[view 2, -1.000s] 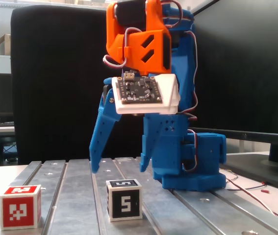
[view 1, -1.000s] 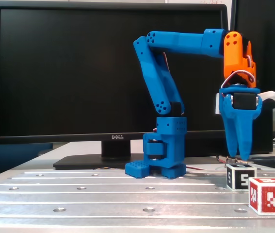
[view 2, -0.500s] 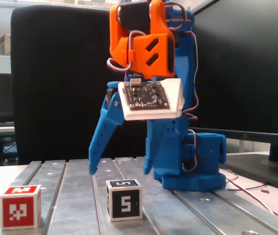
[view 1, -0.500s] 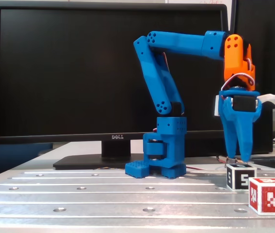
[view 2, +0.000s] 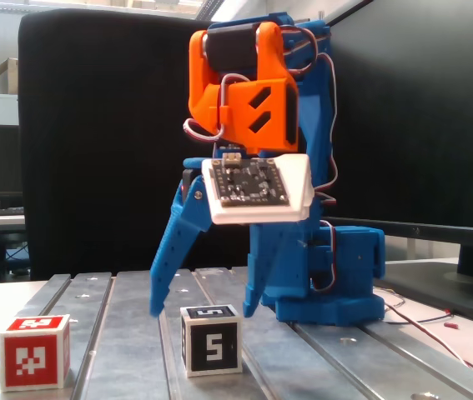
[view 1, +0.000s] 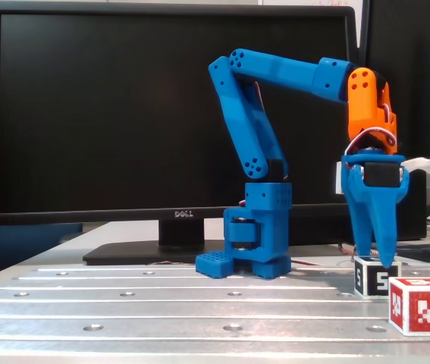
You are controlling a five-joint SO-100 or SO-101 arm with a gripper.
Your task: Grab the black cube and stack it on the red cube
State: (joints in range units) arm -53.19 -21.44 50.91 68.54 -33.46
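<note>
The black cube (view 1: 376, 277) with a white "5" sits on the metal table, also seen in the other fixed view (view 2: 211, 340). The red cube (view 1: 421, 305) with a white pixel pattern stands just in front and to the right of it; in the other fixed view the red cube (view 2: 36, 351) is at the far left. My blue gripper (view 2: 204, 310) hangs open, pointing down, its two fingers spread wider than the black cube and their tips level with the cube's top. From the side, the gripper (view 1: 378, 260) reaches the cube's upper edge. Nothing is held.
A Dell monitor (view 1: 173, 114) stands behind the arm's blue base (view 1: 254, 243). The slotted aluminium table (view 1: 161, 307) has bolt holes. Cables (view 2: 436, 325) lie on the table to the right of the base. A black circuit board (view 2: 257, 187) is mounted on the wrist.
The arm has lowered the open gripper, so its fingertips have dropped from above the black cube to the level of its top. Both cubes have stayed put.
</note>
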